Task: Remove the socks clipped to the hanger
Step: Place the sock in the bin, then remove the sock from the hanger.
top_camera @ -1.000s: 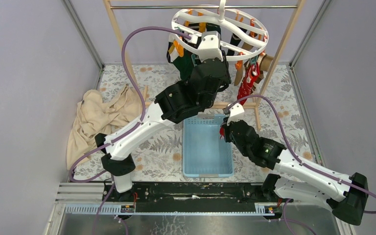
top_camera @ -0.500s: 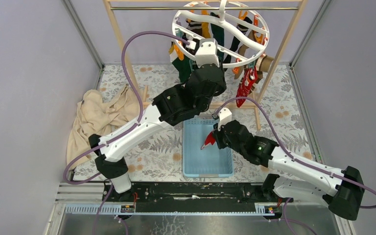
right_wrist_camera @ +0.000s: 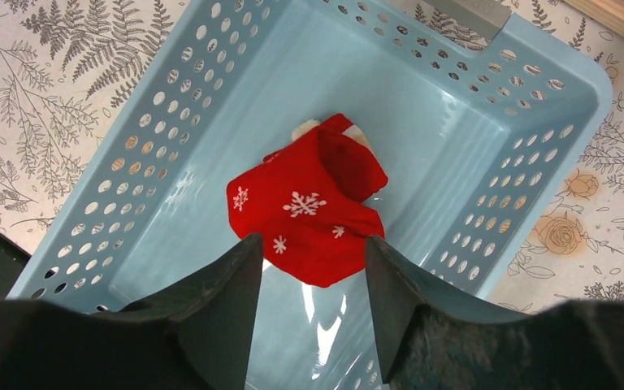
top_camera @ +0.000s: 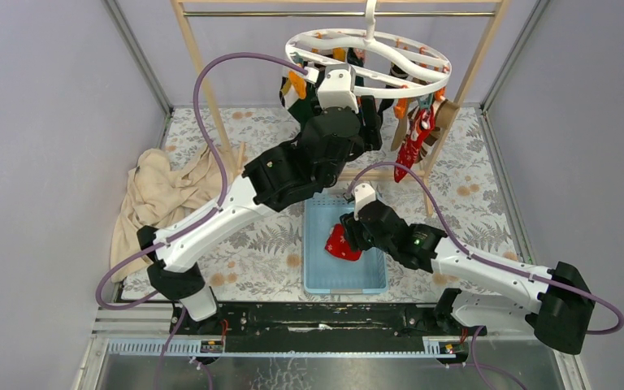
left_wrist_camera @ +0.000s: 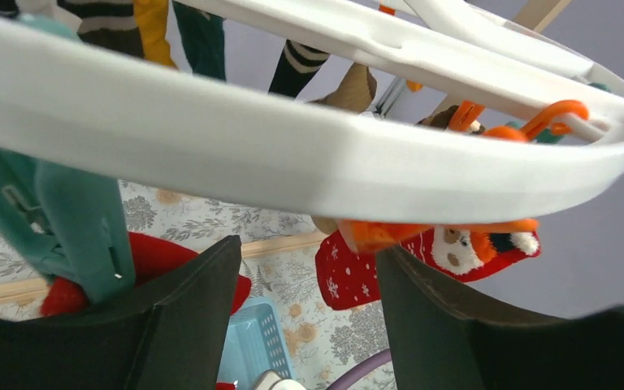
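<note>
**A:** Where do things stand?

**B:** The hanger [left_wrist_camera: 292, 154] hangs from the wooden rack [top_camera: 201, 77]. The left gripper [left_wrist_camera: 307, 248] sits right under its ring, jaws apart and holding nothing, with an orange clip [left_wrist_camera: 390, 234] just beside one finger. Lower down, the right gripper [right_wrist_camera: 313, 240] hovers over the blue basket [top_camera: 318, 268], jaws spread and empty. A red sock [right_wrist_camera: 309, 211] lies loose on the basket floor (that one looks finished).

**A:** And the next pull?

**B:** I'd close the left jaws on fabric just below a clip, never on the ring. Then draw straight down, so the hanger doesn't swing.

**A:** Counts?

**B:** One hanger, one basket, one sock inside. At least six socks remain clipped, but they overlap, so I cannot tell exactly.
</note>
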Tool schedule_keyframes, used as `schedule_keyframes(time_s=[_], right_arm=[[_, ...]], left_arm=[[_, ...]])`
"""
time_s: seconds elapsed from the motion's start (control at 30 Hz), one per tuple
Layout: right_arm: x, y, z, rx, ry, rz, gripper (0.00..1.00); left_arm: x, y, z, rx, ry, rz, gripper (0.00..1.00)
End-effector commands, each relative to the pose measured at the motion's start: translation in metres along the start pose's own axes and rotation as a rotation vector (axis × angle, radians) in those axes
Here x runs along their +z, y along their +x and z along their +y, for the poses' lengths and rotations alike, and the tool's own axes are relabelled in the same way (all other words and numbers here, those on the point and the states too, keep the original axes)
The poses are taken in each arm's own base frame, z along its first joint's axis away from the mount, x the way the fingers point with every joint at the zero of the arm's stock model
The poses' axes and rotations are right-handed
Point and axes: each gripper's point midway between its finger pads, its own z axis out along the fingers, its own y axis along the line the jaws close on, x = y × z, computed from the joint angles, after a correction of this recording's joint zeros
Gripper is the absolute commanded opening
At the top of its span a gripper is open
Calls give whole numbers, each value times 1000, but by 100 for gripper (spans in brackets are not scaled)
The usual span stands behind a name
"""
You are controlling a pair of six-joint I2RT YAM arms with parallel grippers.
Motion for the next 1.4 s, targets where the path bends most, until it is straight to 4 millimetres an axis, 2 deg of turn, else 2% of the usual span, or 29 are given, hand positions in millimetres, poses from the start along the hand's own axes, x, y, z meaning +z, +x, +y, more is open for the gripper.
schedule_keyframes(time_s=[0.0,0.2,0.4,0.5,0.6,0.7,0.77,0.9,1.13,1.27,1.37], right_arm=[[-8,-27,6,22,-17,-88,58],[-18,-56,10,40,-44,-214,61],[-31,-91,10,58,-47,-334,62],[-34,-101,11,57,-43,-361,62],[-41,-123,14,68,-55,-444,62],[-48,-139,14,67,-56,-502,61],[-51,-149,12,66,-39,-531,61],[-60,-168,8,52,-13,-584,62],[-76,-189,8,26,-10,-638,61],[-76,-196,10,10,-14,-659,60],[-73,-198,17,5,-49,-693,58]], left_arm=[[-8,-15,-4,-37,44,-26,73],[-16,-12,-3,-45,70,-8,80],[-33,-17,-13,-47,133,-3,87],[-46,-22,-23,-71,206,11,88],[-62,-26,-31,-78,261,1,90],[-76,-29,-31,-86,299,-13,99],[-82,-29,-23,-95,294,-23,99],[-96,-31,17,-124,203,-71,99],[-104,-1,89,-113,21,-127,99],[-98,17,127,-115,-58,-151,99],[-90,25,147,-112,-100,-150,99]])
